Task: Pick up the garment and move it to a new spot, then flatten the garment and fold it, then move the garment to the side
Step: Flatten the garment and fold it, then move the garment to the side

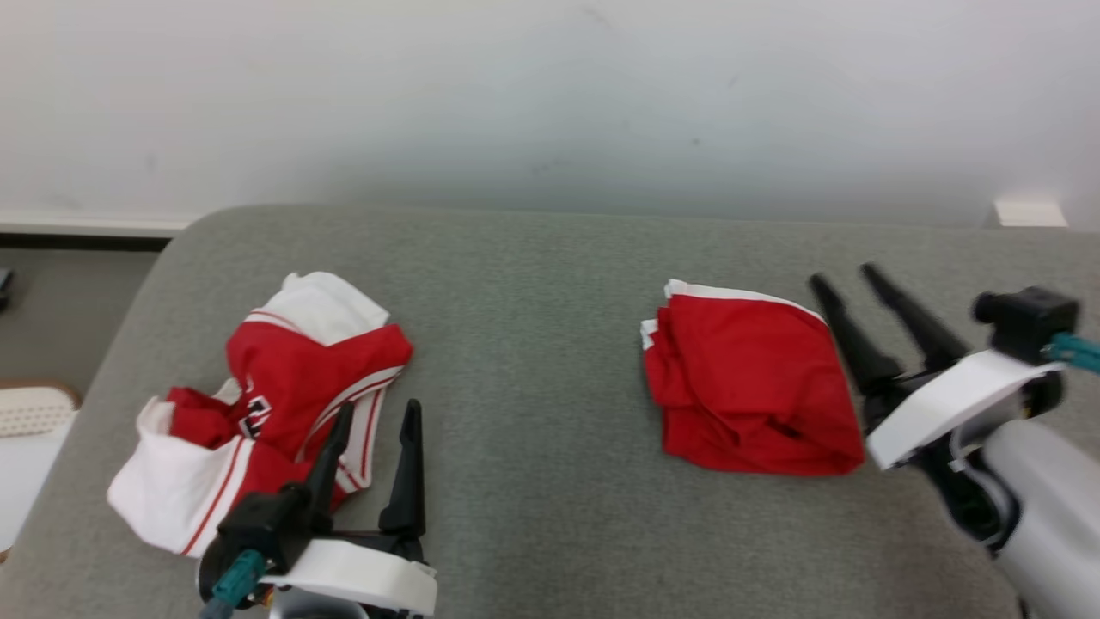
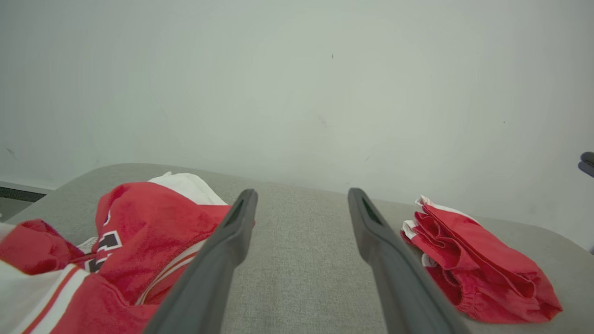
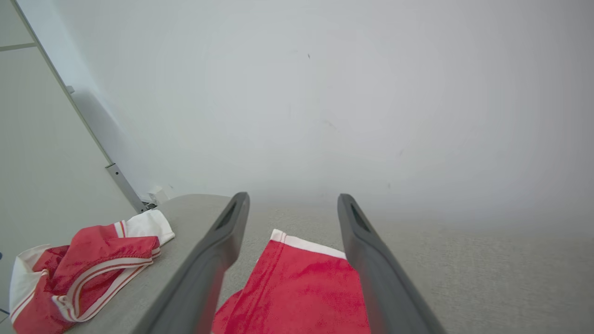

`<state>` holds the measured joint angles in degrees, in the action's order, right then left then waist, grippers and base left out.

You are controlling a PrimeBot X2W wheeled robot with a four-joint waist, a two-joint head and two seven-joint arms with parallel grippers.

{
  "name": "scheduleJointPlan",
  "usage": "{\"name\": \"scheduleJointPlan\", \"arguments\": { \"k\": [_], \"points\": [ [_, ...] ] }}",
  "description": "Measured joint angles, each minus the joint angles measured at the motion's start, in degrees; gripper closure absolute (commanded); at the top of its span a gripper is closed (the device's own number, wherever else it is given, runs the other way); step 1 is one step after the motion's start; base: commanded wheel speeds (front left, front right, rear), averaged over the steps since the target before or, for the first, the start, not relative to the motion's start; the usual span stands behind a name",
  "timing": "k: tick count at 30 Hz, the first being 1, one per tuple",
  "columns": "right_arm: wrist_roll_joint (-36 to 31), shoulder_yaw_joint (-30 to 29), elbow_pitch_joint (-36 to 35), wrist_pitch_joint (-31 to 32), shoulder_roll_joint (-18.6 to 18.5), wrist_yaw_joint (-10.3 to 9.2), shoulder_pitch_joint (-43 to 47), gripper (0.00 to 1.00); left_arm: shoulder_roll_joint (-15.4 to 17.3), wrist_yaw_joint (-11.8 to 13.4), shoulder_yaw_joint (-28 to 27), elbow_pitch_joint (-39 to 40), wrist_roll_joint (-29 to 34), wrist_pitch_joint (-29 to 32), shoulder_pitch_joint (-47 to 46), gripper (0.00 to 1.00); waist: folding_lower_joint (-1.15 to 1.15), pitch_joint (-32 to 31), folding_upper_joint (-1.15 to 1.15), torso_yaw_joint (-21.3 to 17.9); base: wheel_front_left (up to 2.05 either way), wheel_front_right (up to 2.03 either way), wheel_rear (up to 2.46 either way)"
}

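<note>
A red garment (image 1: pixel 748 378) with white trim lies folded into a compact bundle on the right part of the grey cushioned surface (image 1: pixel 533 344). My right gripper (image 1: pixel 842 275) stands open just to its right, fingers apart and holding nothing. In the right wrist view the garment (image 3: pixel 297 287) lies below and between the spread fingers of that gripper (image 3: pixel 292 197). My left gripper (image 1: pixel 380 406) is open at the lower left with nothing between its fingers. The left wrist view shows this gripper (image 2: pixel 301 192) over bare fabric, with the folded garment (image 2: pixel 478 273) off to the right.
A crumpled red and white jersey (image 1: pixel 284 378) lies at the left, its edge below my left gripper's left finger; it is also seen as a jersey (image 2: pixel 139 232) in the left wrist view. A pale wall stands behind. The surface's rounded left edge drops to the floor, where a white object (image 1: pixel 30 413) sits.
</note>
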<state>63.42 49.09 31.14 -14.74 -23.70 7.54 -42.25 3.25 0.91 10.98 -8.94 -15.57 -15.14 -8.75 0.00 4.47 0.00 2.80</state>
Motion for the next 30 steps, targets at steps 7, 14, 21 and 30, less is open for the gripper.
{"name": "scheduleJointPlan", "arguments": {
  "k": [7, 14, 21, 30],
  "points": [
    [-13.8, -19.0, -5.0, -0.3, -3.0, 0.0, 6.2, 0.0, 1.4, 0.0, -2.0, 0.3, 1.7, 0.0, 0.0, 0.0, 0.0, 0.2, 0.0, -4.8, 0.0, 0.0, 0.0],
    [-26.4, -35.0, -12.8, -0.4, 2.6, 0.0, 20.7, 0.0, 2.0, 0.1, -5.0, 0.4, 3.9, 0.0, 0.1, 0.0, 0.0, -0.1, 0.0, -8.1, 0.0, 0.0, 0.0],
    [-33.0, -40.6, -16.2, -0.4, 9.7, 0.0, 31.1, 0.0, 1.3, -0.7, -6.0, -0.5, 4.9, 0.0, 1.2, 0.0, 0.0, -0.7, 0.0, -8.8, 0.0, 0.0, 0.0],
    [-33.5, -39.7, -15.4, 0.9, 12.2, 0.0, 31.5, 0.0, 0.6, -1.9, -6.2, -0.7, 5.8, 0.0, 2.2, 0.0, 0.0, -1.1, 0.0, -9.1, 0.0, 0.0, 0.0]
  ]
}}
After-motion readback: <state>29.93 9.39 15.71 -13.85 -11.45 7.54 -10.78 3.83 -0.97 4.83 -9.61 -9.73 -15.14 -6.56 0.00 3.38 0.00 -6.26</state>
